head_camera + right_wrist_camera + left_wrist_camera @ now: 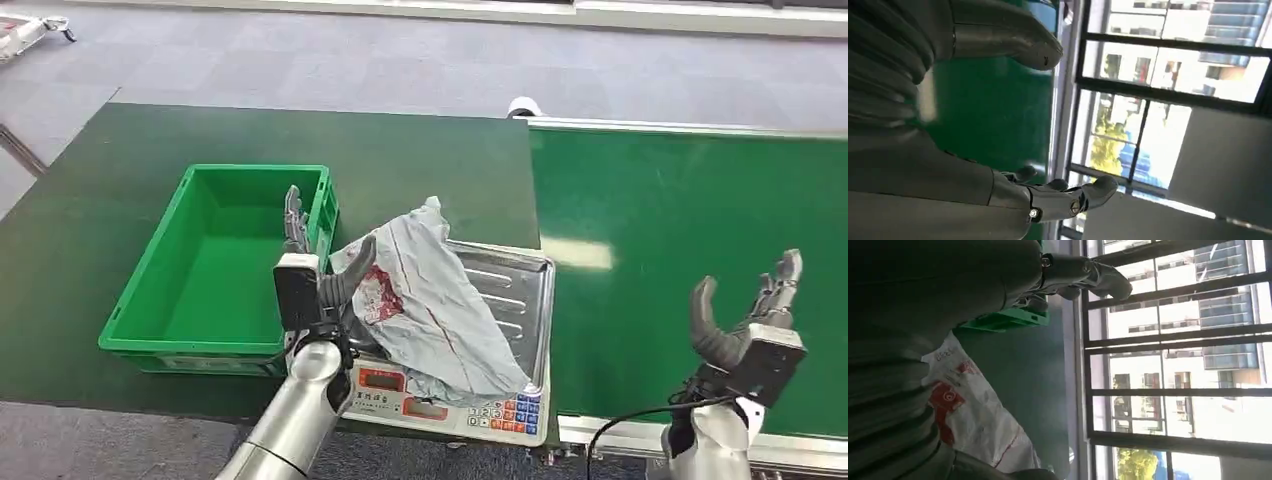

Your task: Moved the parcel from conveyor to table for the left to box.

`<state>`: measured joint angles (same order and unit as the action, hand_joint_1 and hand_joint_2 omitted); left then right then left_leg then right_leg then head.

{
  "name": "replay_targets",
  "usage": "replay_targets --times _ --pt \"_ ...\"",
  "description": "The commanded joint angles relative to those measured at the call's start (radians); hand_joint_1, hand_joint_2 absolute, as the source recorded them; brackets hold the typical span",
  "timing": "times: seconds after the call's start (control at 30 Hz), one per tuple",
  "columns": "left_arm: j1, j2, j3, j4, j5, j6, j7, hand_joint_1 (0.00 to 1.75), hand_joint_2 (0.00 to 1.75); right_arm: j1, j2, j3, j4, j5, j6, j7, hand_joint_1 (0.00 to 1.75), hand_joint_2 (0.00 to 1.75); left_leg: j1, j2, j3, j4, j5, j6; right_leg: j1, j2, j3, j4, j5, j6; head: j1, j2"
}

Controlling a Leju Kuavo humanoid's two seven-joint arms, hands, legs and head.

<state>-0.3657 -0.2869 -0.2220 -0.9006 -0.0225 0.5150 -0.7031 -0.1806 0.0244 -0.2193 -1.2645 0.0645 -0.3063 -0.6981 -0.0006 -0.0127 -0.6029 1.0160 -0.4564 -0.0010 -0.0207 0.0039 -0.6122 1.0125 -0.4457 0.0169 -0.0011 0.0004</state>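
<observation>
The parcel (435, 300), a crumpled grey poly bag with red print, lies on the steel pan of a scale (515, 290) between crate and conveyor. My left hand (310, 275) hovers at the parcel's left edge, fingers apart and upright, thumb just over the bag, holding nothing. The left wrist view looks past the left hand (928, 305) onto the parcel (978, 415). My right hand (745, 320) is raised over the near part of the green conveyor belt (680, 230), fingers spread and empty; in the right wrist view the right hand (948, 150) is likewise open.
An empty green crate (215, 265) sits on the dark green table (90, 220), just left of my left hand. The scale's keypad and display (450, 405) face me at the table's front edge. Grey floor lies beyond.
</observation>
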Motion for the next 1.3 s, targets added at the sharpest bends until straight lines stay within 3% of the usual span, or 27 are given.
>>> replay_targets --times 0.03,0.13,0.23,0.37,0.53,0.67,0.8,0.93,1.07,1.3 --pt "-0.032 0.064 -0.103 0.09 -0.015 -0.093 0.005 0.0 1.75 -0.038 -0.055 0.121 0.235 0.054 -0.102 0.0 0.0 1.75 0.001 0.003 0.004 -0.002 0.0 -0.001 0.001 0.001 0.003 -0.002 0.0 -0.001 0.0 0.0" --pt "-0.042 0.081 -0.132 0.111 -0.018 -0.184 0.005 0.0 1.75 -0.03 -0.06 0.136 0.229 0.022 -0.1 0.0 0.0 1.75 0.002 0.005 0.006 -0.003 -0.001 -0.001 0.002 0.004 0.006 -0.004 0.001 -0.002 0.0 0.0" --pt "-0.08 0.109 -0.254 0.198 -0.136 -0.248 0.005 0.0 1.75 -0.032 -0.071 0.174 0.235 0.035 -0.091 0.0 0.0 1.75 0.002 0.002 0.005 -0.003 0.0 -0.001 0.002 0.001 0.005 -0.004 0.0 -0.002 0.0 0.0" --pt "-0.08 0.109 -0.254 0.198 -0.136 -0.248 0.005 0.0 1.75 -0.032 -0.071 0.174 0.235 0.035 -0.091 0.0 0.0 1.75 0.001 0.002 0.004 -0.002 0.0 -0.001 0.001 0.001 0.004 -0.003 0.0 -0.001 0.0 0.0" --pt "-0.145 0.097 -0.431 0.317 -0.37 -0.27 0.049 0.0 1.75 -0.015 -0.083 0.18 0.224 0.029 -0.091 0.0 0.0 1.75 0.001 -0.001 0.002 -0.001 0.0 -0.001 0.001 -0.002 0.003 -0.002 0.0 -0.001 0.0 0.0" --pt "-0.145 0.097 -0.431 0.317 -0.37 -0.27 0.049 0.0 1.75 -0.015 -0.083 0.18 0.224 0.029 -0.091 0.0 0.0 1.75 0.001 0.0 0.003 -0.001 0.0 0.0 0.001 -0.002 0.004 -0.002 0.0 -0.001 0.0 0.0" --pt "-0.177 0.105 -0.514 0.34 -0.605 -0.242 0.276 0.0 1.75 0.014 -0.081 0.159 0.199 0.024 -0.087 0.0 0.0 1.75 0.001 0.0 0.003 -0.001 0.0 -0.001 0.001 -0.001 0.004 -0.002 -0.001 -0.001 0.0 0.0" --pt "-0.193 0.114 -0.521 0.373 -0.694 -0.311 0.414 0.0 1.75 0.001 -0.076 0.148 0.211 0.032 -0.072 0.0 0.0 1.75 0.001 0.0 0.003 -0.001 0.0 -0.001 0.001 -0.001 0.003 -0.002 0.0 -0.001 0.0 0.0" --pt "-0.176 0.118 -0.474 0.358 -0.669 -0.397 0.348 0.0 1.75 -0.027 -0.072 0.146 0.237 0.042 -0.059 0.0 0.0 1.75 0.001 0.003 0.005 -0.002 0.0 -0.001 0.001 0.002 0.005 -0.003 0.001 -0.001 0.0 0.0" --pt "-0.176 0.116 -0.474 0.357 -0.686 -0.408 0.351 0.0 1.75 -0.033 -0.07 0.146 0.242 0.045 -0.062 0.0 0.0 1.75 0.0 0.002 0.008 -0.002 -0.001 0.0 0.001 0.001 0.009 -0.002 0.001 0.0 0.0 0.0"
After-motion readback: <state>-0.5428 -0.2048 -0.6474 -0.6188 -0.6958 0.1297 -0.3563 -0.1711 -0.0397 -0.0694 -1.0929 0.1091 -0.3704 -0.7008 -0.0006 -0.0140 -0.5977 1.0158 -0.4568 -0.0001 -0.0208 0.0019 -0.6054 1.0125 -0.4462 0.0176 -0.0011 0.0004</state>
